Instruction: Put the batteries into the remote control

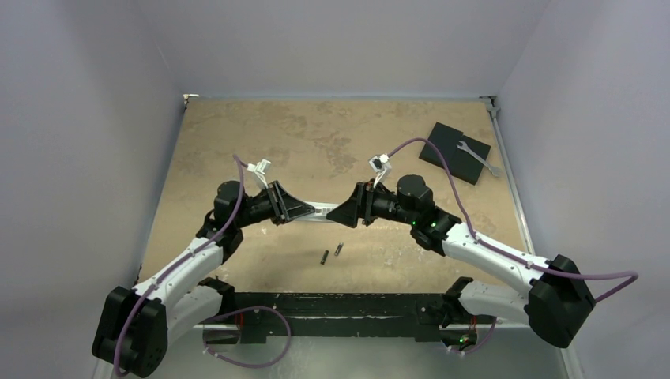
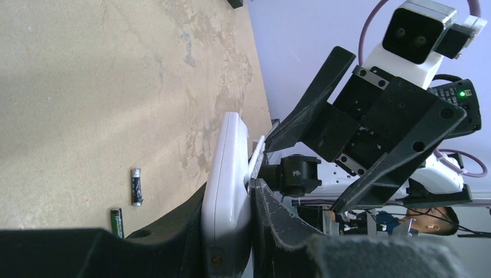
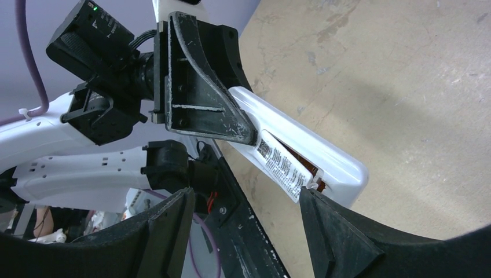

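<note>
Though mottled, tan table [image 1: 316,134] between lilac walls [image 1: 332,47].

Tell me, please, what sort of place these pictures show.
Probably a robotics lab test cell: a worn tan table enclosed by plain pale walls, with the left arm and right arm bolted at its near edge.

Before me spreads a tan, mottled table [image 1: 237,142], closed in by pale lilac walls [image 1: 332,47] at the back and both sides. In its far right corner, from where I sit, a flat black square pad [image 1: 444,148] rests. A silver wrench [image 1: 479,158] lies slantwise on it, one end reaching past the pad's edge.
</note>
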